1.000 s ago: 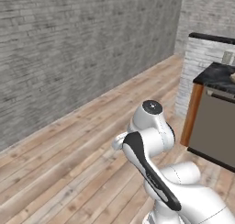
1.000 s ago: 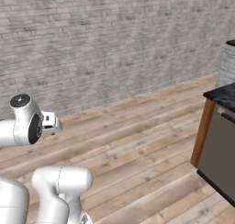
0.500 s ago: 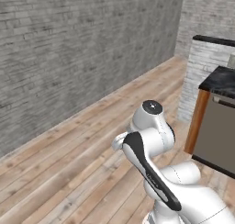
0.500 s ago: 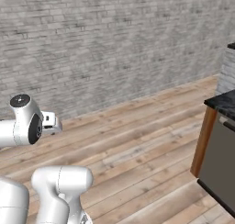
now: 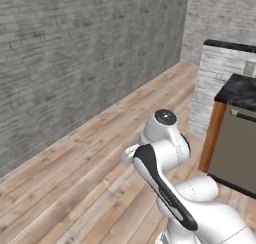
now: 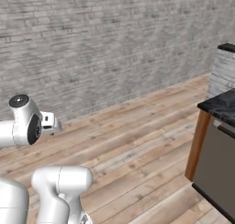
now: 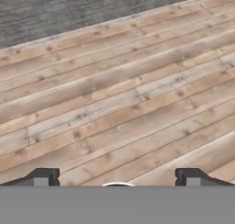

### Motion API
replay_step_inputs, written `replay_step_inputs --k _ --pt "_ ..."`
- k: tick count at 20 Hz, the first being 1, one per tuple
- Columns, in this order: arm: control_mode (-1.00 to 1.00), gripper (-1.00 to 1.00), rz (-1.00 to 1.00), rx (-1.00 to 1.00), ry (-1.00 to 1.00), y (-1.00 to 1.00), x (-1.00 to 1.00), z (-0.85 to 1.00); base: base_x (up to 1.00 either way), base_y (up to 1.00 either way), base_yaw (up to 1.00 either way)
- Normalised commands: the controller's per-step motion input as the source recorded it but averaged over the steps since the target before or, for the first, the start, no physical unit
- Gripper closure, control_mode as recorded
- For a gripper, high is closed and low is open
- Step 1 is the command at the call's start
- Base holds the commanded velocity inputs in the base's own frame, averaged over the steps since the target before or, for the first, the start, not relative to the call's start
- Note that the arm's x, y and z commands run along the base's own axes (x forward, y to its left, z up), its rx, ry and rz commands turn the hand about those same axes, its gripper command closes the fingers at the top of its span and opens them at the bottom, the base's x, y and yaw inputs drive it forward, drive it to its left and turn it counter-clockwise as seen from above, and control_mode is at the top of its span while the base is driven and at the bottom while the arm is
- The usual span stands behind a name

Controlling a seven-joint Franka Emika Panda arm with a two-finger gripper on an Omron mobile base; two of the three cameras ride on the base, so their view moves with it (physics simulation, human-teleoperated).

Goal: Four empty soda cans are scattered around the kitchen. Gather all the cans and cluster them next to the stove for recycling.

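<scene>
Wood plank floor [image 7: 114, 94] runs to a grey brick wall [image 6: 101, 44]; black counter [image 6: 222, 106] at right; gripper [image 7: 117, 178] spread wide, holding nothing

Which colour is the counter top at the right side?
Black, marbled counter top; the right base view shows it best.

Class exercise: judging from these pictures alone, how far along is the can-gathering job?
Nothing looks done: no can or stove is in sight. In hand: nothing; the gripper is open and empty, its fingertips spread over bare plank floor. A black counter stands at the right. Left: finding and collecting the cans.
</scene>
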Motion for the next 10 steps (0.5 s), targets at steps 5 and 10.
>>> replay_step_inputs --k 5,10 --pt "1.0 -1.0 0.0 0.0 0.0 0.0 0.0 0.0 0.45 0.0 -0.35" --pt "1.0 -1.0 0.0 0.0 0.0 0.0 0.0 0.0 0.48 0.0 -0.32"
